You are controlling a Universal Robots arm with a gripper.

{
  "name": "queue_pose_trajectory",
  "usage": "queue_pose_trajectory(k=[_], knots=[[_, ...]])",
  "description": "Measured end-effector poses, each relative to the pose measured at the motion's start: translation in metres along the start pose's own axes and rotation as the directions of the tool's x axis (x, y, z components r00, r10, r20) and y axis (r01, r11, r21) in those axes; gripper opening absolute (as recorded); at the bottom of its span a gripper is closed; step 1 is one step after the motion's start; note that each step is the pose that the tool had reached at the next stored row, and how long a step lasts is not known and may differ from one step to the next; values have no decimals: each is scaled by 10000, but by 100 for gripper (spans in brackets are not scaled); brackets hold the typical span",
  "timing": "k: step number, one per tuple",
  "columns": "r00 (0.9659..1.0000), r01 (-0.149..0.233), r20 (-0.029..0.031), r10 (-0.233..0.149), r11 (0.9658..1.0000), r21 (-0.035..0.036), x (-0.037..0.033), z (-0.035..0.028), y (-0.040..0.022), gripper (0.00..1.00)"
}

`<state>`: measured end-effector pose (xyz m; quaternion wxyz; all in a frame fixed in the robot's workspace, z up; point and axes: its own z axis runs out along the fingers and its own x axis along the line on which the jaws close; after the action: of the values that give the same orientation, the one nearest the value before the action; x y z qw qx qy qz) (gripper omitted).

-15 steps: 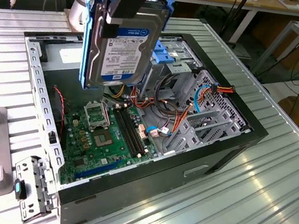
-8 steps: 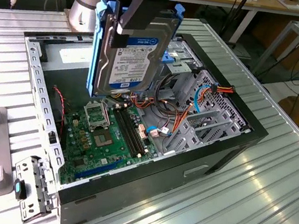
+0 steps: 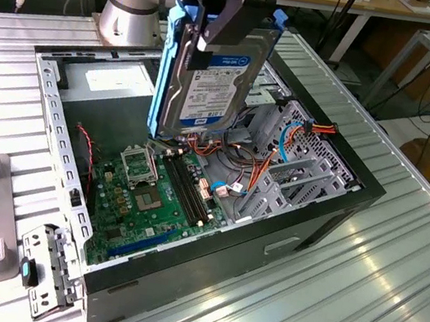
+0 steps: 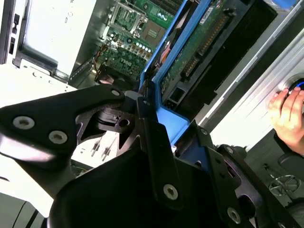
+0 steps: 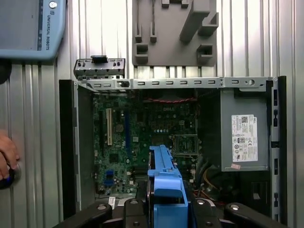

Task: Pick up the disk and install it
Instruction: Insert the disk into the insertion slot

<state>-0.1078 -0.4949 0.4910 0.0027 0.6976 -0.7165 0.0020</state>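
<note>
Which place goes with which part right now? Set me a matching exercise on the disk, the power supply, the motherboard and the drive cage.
Things:
1. disk
2. power supply
3. motherboard
4. drive cage

Places:
A. inside the case, at its front end
B. flat on the case floor
C. clamped on edge in the fingers, above the open case
D. in a corner of the case

Pairs: 1-C, 2-D, 3-B, 4-A.
</note>
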Motion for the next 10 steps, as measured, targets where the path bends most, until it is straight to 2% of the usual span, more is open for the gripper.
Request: queue_pose_trajectory(k=[5,7,10], knots=[[10000,1,-1,-1,10000,0,136,3,-12,37],[10000,0,-1,0,10000,0,194,4,-30,37],[10000,0,0,0,10000,1,245,7,-78,37]])
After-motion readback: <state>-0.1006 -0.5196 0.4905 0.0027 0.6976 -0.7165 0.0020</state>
